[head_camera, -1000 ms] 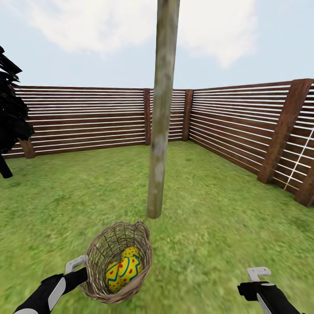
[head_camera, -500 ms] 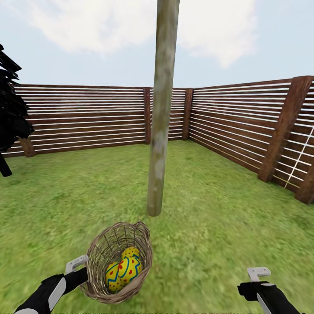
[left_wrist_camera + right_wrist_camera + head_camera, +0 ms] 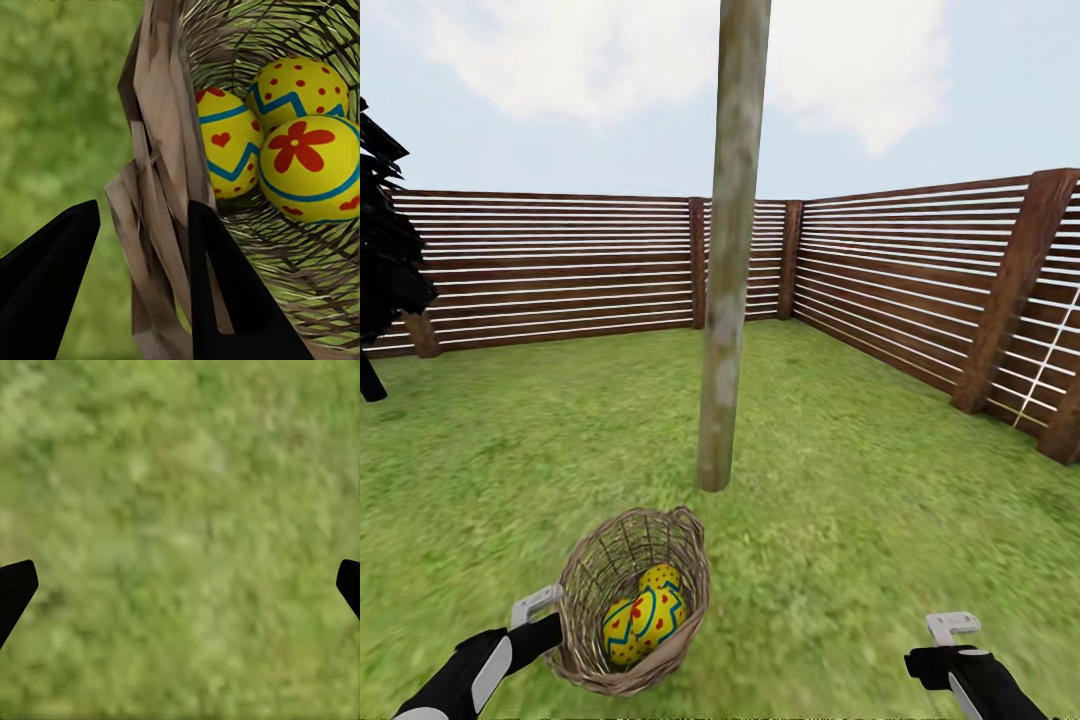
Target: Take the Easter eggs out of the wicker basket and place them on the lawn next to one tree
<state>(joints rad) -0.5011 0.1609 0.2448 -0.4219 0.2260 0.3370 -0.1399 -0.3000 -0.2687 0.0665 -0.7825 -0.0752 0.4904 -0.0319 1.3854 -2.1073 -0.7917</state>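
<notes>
Basket (image 3: pixel 628 610) of brown wicker sits tilted at the lower left of the head view, its mouth turned toward the camera. Three yellow eggs (image 3: pixel 643 618) with blue zigzags and red marks lie together inside it, touching one another. Rim of the basket is pinched by the left tool (image 3: pixel 142 247): one finger outside the weave, one inside, as the left wrist view shows. Tree (image 3: pixel 732 250), a pale bare trunk, stands just beyond the basket on the lawn (image 3: pixel 860 480). Open grass extends on all sides; a slatted wooden fence (image 3: pixel 920 280) closes the far and right edges, well apart from the trunk. Left arm reaches in low from the left. Right tool (image 3: pixel 955 632) hangs over bare grass, fingers spread wide and holding nothing.
</notes>
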